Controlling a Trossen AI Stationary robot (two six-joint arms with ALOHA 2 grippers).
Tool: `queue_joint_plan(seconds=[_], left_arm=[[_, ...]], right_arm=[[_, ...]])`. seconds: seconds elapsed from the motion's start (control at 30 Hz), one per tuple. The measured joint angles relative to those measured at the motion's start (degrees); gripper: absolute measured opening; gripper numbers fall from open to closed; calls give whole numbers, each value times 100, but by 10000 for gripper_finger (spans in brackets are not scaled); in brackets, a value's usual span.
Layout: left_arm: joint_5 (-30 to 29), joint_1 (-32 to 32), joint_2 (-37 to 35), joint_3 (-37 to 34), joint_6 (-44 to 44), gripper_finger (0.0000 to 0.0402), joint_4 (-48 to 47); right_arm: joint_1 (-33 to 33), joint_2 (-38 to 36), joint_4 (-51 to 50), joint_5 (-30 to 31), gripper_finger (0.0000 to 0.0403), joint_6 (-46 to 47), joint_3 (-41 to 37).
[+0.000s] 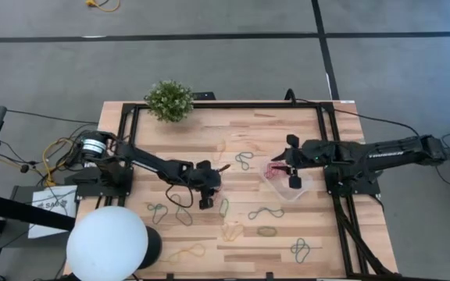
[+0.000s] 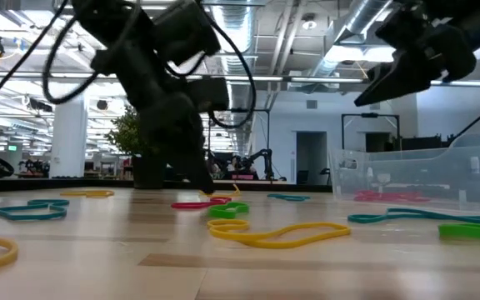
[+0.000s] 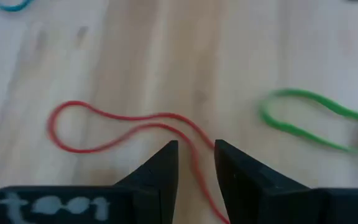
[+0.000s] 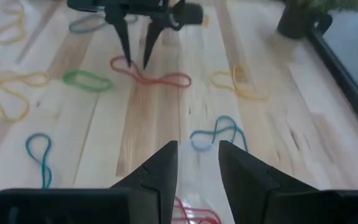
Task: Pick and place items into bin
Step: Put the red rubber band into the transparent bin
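Many coloured rubber bands lie flat on the wooden table. My left gripper points down at the table's middle, open by a narrow gap, its fingertips on either side of one end of a red band. A green band lies beside it. My right gripper hovers open, well above the clear bin. The bin stands on the table's right half with red bands in it.
A potted plant stands at the far edge and a white globe at the near left corner. Black rails frame the table. Loose bands lie around the middle and near side, among them a yellow one and a blue one.
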Motion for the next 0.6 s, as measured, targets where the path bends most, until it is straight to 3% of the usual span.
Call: queue_joint_plan(seconds=[0.17,0.4,0.6], left_arm=[[-502,4,83,143,-207,94,-319],[-55,-25,83,143,-438,94,-284],[-31,-86,107,143,-528,93,-369]], right_arm=[[0,316,-1,0,113,1,2],[0,753,-18,0,113,42,2],[-1,924,58,0,113,2,2]])
